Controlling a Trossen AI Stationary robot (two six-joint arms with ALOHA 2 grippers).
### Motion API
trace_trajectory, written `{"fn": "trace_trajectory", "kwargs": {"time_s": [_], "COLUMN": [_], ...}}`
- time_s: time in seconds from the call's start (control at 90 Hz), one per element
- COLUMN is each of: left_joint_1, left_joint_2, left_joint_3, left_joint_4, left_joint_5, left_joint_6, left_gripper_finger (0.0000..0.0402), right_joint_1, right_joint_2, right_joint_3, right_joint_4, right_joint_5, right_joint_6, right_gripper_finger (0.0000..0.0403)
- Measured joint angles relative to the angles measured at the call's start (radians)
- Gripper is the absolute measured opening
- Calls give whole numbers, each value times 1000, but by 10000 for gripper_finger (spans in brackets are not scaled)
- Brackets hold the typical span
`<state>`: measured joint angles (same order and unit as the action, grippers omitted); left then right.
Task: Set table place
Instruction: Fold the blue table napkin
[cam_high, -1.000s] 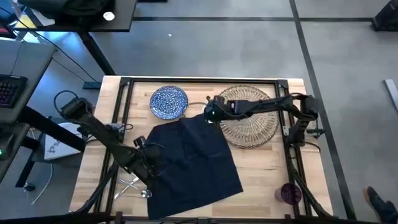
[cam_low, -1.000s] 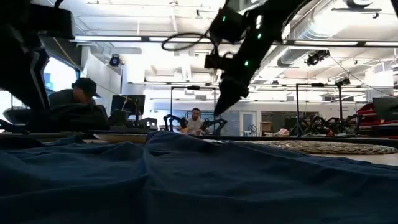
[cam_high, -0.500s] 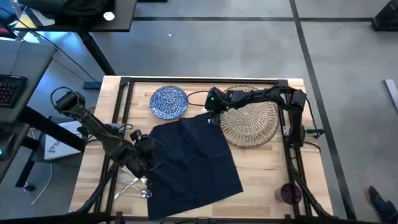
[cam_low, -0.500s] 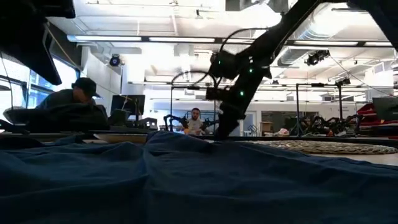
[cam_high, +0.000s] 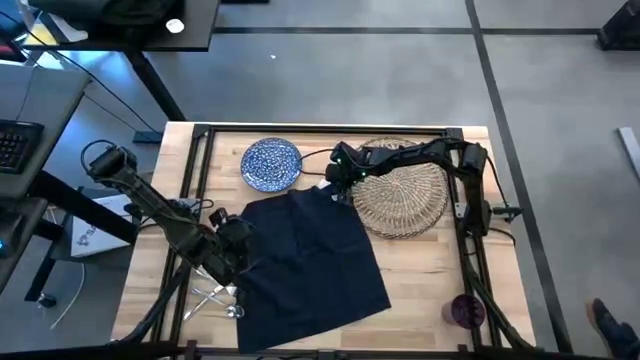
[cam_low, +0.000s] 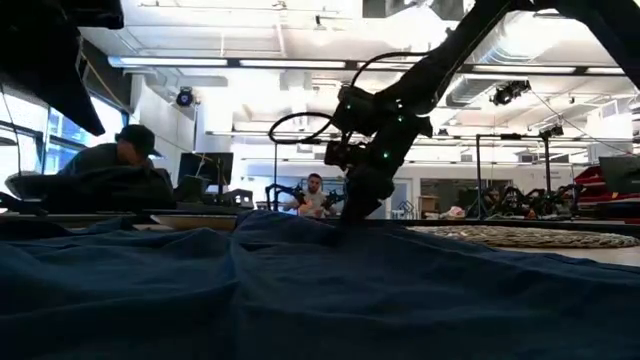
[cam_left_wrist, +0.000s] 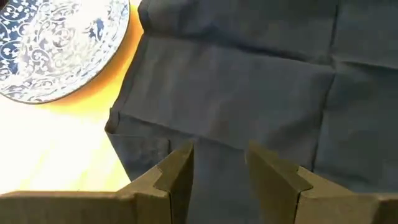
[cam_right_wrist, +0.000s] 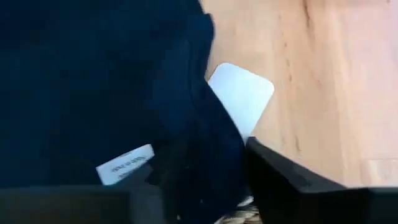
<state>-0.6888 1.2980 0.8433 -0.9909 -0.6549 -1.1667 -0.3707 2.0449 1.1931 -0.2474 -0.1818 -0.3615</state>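
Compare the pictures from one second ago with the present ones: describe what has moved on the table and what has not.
The right gripper came down from above the table to the napkin's far corner beside the placemat; its fingers straddle the cloth there. The left gripper shifted a little at the napkin's near-left edge. Plate, cutlery and cup stayed put.

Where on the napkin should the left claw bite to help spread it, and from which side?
Take the napkin at its left edge, where the left claw hangs open over the cloth. That hem lies flat on bare table, so come straight down, one finger outside it. The right claw is at the far corner by the placemat.
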Motion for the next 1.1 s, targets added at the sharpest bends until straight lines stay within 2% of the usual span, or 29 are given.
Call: {"fn": "trace_trajectory", "kwargs": {"time_s": [0.044,0.1,0.311,0.511,0.656,0.8,0.922,1.1], "left_joint_1": [2,2,2,-11,-19,-4,12,105], "left_joint_2": [0,0,0,0,0,0,1,1], "left_joint_3": [0,0,0,-1,-33,-108,-183,-250], "left_joint_4": [0,0,-27,-55,-52,-37,39,50], "left_joint_5": [-4,-7,-5,9,-18,42,64,90], "left_joint_6": [0,7,-2,-59,-103,-201,-215,-298], "left_gripper_finger": [126,126,126,126,132,155,183,210], "right_joint_1": [3,9,51,97,116,121,127,131], "right_joint_2": [0,0,-38,-166,-237,-257,-255,-255], "right_joint_3": [0,0,22,63,62,64,50,50], "right_joint_4": [0,-1,-43,-131,-158,-166,-169,-173], "right_joint_5": [5,12,154,295,285,283,278,278], "right_joint_6": [-14,-25,-49,-105,-110,-88,-84,-75], "right_gripper_finger": [34,12,1,0,0,0,0,0]}}
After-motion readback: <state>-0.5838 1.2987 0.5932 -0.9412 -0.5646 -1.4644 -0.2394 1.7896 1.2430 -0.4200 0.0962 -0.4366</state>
